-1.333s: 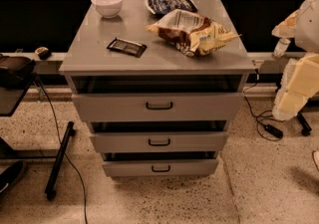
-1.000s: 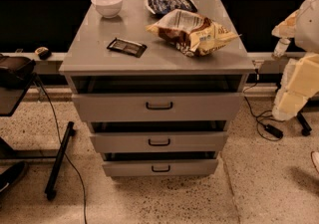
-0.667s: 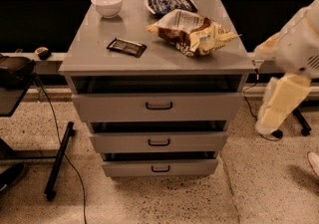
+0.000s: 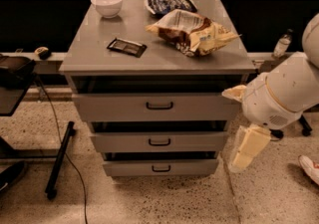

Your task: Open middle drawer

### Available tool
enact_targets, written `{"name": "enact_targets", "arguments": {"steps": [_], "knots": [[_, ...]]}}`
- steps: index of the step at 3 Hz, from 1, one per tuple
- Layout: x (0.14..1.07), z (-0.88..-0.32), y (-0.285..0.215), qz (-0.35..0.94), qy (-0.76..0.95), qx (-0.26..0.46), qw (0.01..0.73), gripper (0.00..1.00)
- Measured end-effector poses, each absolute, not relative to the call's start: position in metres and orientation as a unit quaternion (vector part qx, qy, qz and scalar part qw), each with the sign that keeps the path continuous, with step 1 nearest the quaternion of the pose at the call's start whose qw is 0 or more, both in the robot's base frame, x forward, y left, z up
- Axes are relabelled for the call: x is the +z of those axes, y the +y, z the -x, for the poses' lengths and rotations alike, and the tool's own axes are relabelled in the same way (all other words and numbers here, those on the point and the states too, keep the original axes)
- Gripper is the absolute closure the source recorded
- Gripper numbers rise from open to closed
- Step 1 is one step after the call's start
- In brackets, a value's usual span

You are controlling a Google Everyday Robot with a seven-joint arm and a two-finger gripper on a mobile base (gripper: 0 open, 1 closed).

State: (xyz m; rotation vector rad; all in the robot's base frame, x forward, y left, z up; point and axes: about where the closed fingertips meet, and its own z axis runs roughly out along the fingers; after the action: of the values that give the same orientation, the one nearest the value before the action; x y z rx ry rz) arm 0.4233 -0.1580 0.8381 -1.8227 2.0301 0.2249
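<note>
The grey cabinet [image 4: 159, 61] has three drawers stacked. The middle drawer [image 4: 124, 142] is a grey flat front with a small black loop handle [image 4: 159, 142]; it sits between the taller top drawer [image 4: 114, 107] and the shorter bottom drawer [image 4: 129, 168]. All three fronts stand slightly out, with dark gaps above them. My gripper [image 4: 245, 154] hangs down from the white arm [image 4: 281, 96] to the right of the cabinet, level with the middle drawer and apart from it, holding nothing.
On the cabinet top lie a white bowl [image 4: 107, 4], a dark flat packet [image 4: 126, 46] and two snack bags [image 4: 192, 29]. A black stand [image 4: 60, 156] and cable are on the floor at left. A bottle [image 4: 282, 45] stands behind at right.
My arm has swung left and down from the right edge, bringing the gripper close beside the cabinet's right side. The drawers have not moved.
</note>
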Motion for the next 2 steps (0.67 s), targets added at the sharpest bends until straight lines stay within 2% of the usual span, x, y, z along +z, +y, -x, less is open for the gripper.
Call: {"name": "enact_targets", "arguments": {"steps": [1,2], "knots": [[0.834,-0.425,-0.155,0.665,0.72,0.064,0.186,0.0],[0.797,-0.421,-0.149,0.66,0.724,0.091,0.178,0.0]]}}
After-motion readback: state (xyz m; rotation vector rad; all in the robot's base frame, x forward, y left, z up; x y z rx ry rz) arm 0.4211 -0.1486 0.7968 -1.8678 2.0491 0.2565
